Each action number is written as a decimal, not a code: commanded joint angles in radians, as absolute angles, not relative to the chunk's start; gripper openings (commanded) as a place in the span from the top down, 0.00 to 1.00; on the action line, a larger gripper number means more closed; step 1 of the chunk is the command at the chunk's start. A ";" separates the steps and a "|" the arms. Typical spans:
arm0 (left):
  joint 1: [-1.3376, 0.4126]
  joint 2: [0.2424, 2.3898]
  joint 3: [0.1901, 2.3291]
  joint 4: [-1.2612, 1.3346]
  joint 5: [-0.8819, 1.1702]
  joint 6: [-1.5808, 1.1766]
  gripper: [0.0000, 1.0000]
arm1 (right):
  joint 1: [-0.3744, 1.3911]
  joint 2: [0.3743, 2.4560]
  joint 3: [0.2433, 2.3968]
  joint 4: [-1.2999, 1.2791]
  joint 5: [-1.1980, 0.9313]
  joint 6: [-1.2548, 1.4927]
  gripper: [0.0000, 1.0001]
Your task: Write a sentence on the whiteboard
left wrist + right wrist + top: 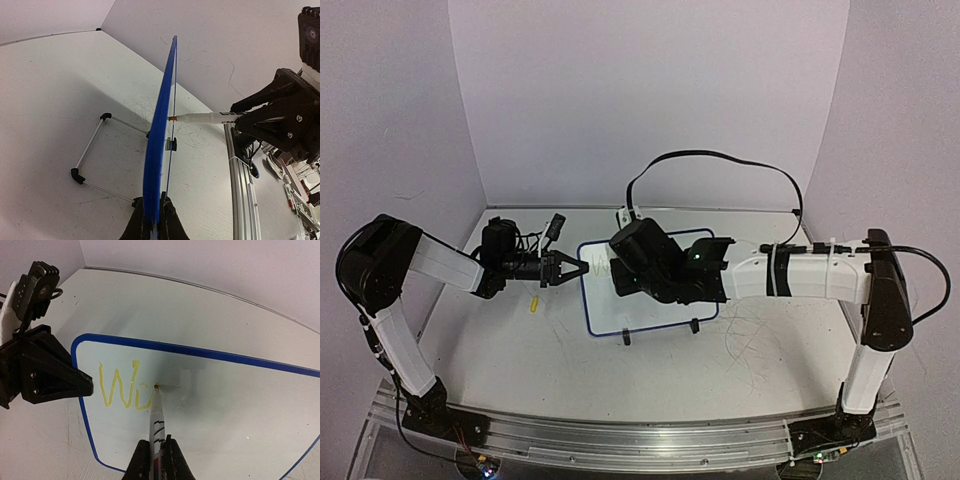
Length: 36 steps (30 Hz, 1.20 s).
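Where the marker (158, 421) touches, yellow letters (120, 388) mark the blue-framed whiteboard (230, 410).

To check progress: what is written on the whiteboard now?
On the whiteboard, yellow letters: a W and an unfinished second letter at the marker tip. From above, the right arm covers that part of the board.

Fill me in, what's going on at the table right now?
The left gripper is clamped on the left edge of the whiteboard, steadying it. The right gripper holds a marker with its tip on the board. The sentence has barely begun: a yellow W and part of a next letter.
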State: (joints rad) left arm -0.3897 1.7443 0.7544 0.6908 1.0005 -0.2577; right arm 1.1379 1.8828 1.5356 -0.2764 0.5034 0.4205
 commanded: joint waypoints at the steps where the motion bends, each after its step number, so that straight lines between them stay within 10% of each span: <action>1: -0.380 1.753 0.746 0.648 0.952 -0.195 1.00 | 1.133 1.855 1.509 -0.279 0.507 0.439 1.00; 36: -0.380 1.747 0.745 0.644 0.951 -0.193 1.00 | 1.133 1.837 1.481 -0.328 0.519 0.466 1.00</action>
